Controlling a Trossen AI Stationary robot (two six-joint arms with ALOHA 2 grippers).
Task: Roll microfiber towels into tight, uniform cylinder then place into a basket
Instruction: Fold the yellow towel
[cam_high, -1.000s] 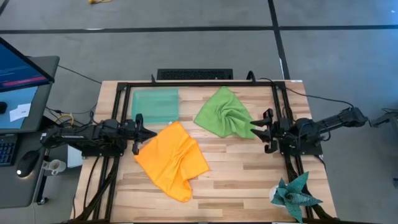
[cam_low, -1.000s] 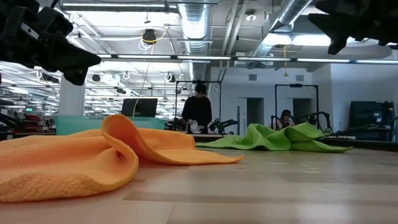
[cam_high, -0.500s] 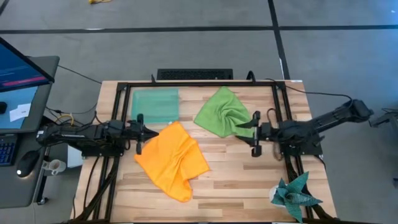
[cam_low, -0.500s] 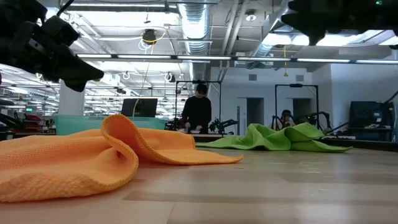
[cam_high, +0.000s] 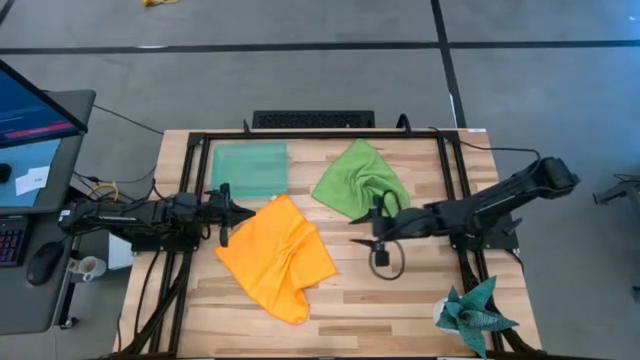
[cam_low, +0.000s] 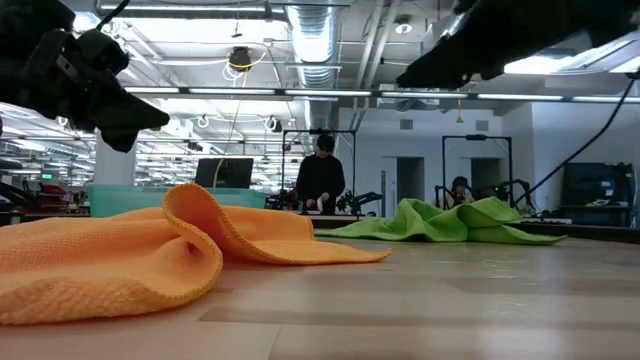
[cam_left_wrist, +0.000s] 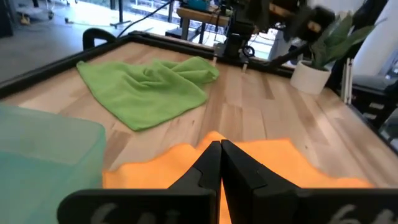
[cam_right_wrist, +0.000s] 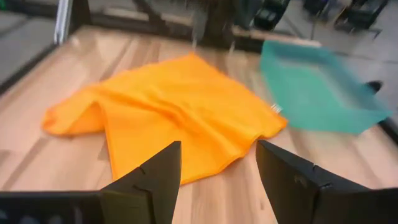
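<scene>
left gripper pinched closed beside orange towel; right gripper partly open; basket plain from overhead

Right claw farther out (over mid-table)

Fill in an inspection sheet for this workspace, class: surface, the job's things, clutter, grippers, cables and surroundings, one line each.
Surface: wooden table inside a black frame.
Job's things: orange towel lies crumpled and unrolled; green towel lies crumpled and unrolled; basket holds no towel.
Clutter: dark teal spiky plant at a table corner.
Grippers: left gripper shut, at the orange towel's edge; right gripper open, above bare wood between the towels, holding nothing.
Cables: black cable runs off the table by the right arm; a loop hangs at the right gripper.
Surroundings: laptop and mouse on a side desk; a person stands in the room behind.
</scene>
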